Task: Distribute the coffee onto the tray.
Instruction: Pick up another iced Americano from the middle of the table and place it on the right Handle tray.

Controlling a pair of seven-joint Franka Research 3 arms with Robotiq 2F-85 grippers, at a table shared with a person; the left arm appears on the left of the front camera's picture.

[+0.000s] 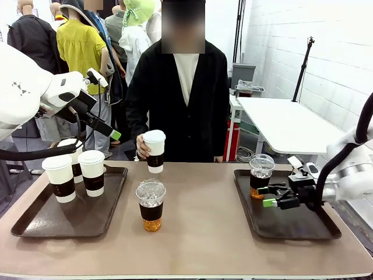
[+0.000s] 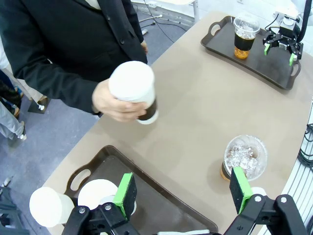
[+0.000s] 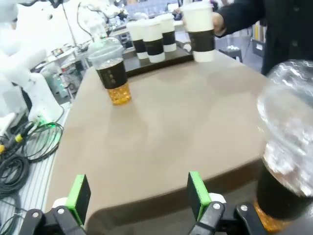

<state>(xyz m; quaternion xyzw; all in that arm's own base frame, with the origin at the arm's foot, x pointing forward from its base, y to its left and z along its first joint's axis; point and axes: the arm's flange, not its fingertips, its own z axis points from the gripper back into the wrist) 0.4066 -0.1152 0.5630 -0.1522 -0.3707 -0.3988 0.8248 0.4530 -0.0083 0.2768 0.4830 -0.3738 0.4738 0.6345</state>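
Three white paper cups (image 1: 76, 175) with dark bands stand on the left tray (image 1: 35, 224). At the table's far edge the person's hand holds another white cup (image 1: 154, 150), also seen in the left wrist view (image 2: 134, 90). A clear dome-lidded iced coffee (image 1: 151, 204) stands mid-table. A second iced coffee (image 1: 260, 175) sits on the right tray (image 1: 291, 227). My right gripper (image 1: 269, 195) hovers open just right of it, over that tray, and holds nothing (image 3: 138, 193). My left gripper (image 1: 113, 135) is raised above the left tray, open and empty (image 2: 183, 191).
The person in a dark jacket (image 1: 175, 105) stands at the far side, mid-table. A white side table (image 1: 291, 122) is behind at the right. Cables (image 3: 19, 152) lie on the floor past the table's edge. Tabletop lies between the trays, bare but for the iced coffee.
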